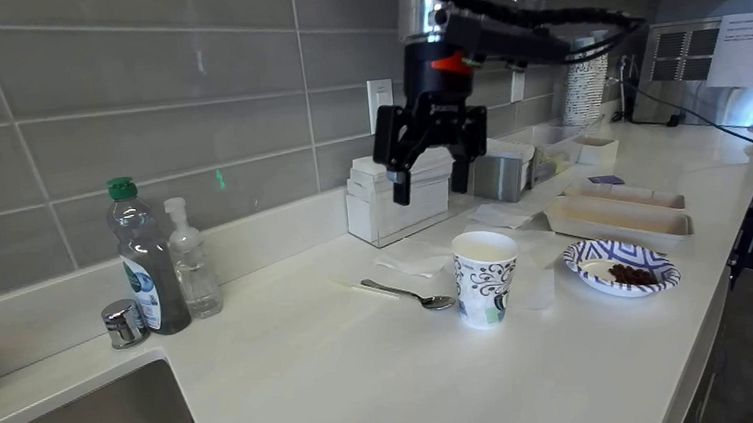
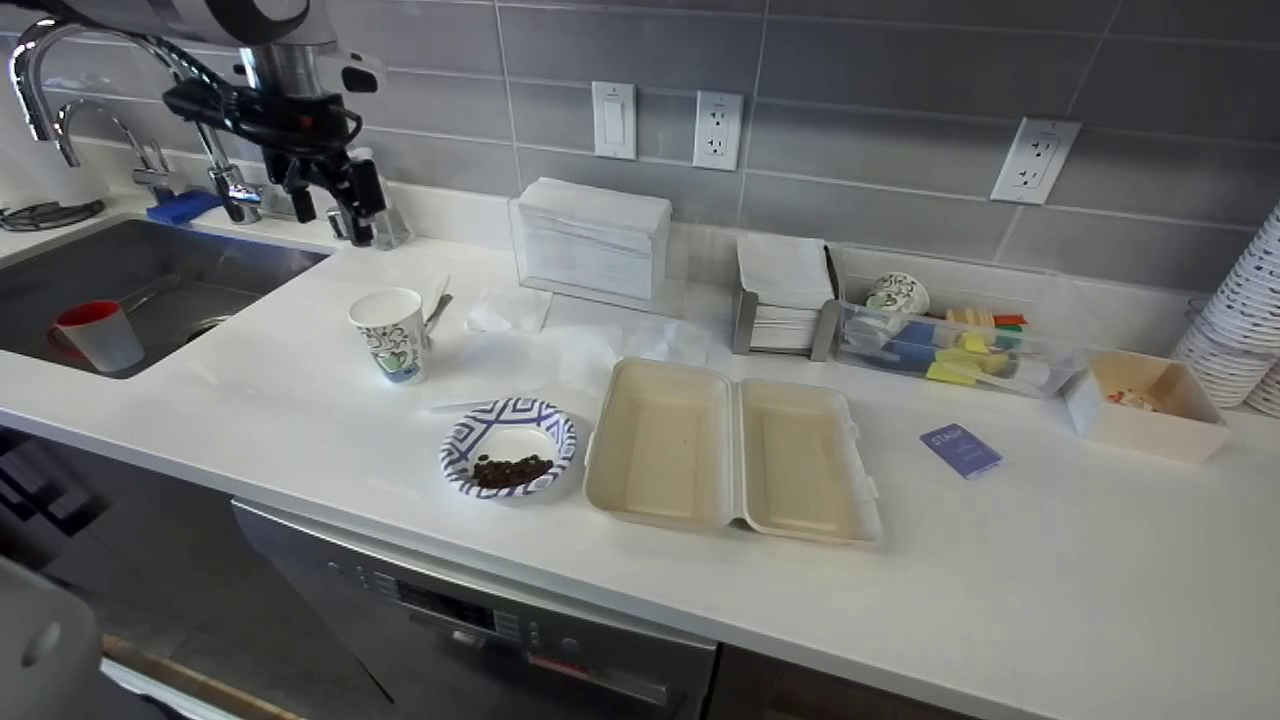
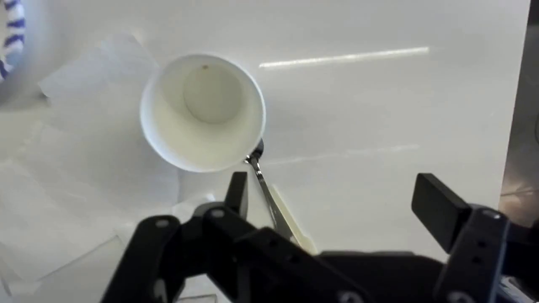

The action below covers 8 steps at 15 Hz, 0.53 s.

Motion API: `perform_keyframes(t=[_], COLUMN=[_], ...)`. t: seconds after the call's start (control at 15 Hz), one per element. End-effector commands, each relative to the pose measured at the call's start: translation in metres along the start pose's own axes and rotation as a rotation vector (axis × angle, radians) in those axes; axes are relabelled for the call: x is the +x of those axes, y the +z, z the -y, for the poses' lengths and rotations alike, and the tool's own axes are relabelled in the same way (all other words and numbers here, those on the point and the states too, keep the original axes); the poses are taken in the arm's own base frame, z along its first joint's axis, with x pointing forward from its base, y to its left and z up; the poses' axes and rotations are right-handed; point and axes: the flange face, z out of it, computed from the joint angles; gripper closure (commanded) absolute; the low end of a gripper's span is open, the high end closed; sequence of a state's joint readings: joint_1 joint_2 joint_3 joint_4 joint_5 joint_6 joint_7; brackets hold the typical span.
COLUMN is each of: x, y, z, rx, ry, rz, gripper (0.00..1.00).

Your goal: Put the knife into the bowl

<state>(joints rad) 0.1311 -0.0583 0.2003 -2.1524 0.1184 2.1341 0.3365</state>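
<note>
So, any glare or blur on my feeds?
Wrist view: a glare streak on the counter beside the cup, and the bowl, cut by the frame edge, looks soft; in an exterior view, small glints on the tiles; in an exterior view, the gripper looks dark, with little detail.

There is 1 legible word, "STASH", on the small purple packet [image 2: 960,450] lying well to the right of the fingers [image 2: 367,195] and lower, in an exterior view. In an exterior view, print too small to read stands on the label [image 1: 143,293] of the green-capped bottle [image 1: 165,277], left of the fingers, and on the paper sheet [image 1: 748,53], far right of them.
</note>
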Motion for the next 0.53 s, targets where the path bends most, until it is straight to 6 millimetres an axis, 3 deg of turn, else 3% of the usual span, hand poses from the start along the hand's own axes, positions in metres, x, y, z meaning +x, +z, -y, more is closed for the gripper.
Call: perform_keyframes(t=[0.0, 0.27, 0.47], x=[0.027, 0.059, 0.076], y=[0.043, 0.090, 0.114], z=[0.021, 0.024, 0.035], rx=[-0.030, -0.032, 0.009], ry=[-0.057, -0.169, -0.245], rz=[-0.112, -0.169, -0.193], gripper=[0.00, 0.00, 0.00])
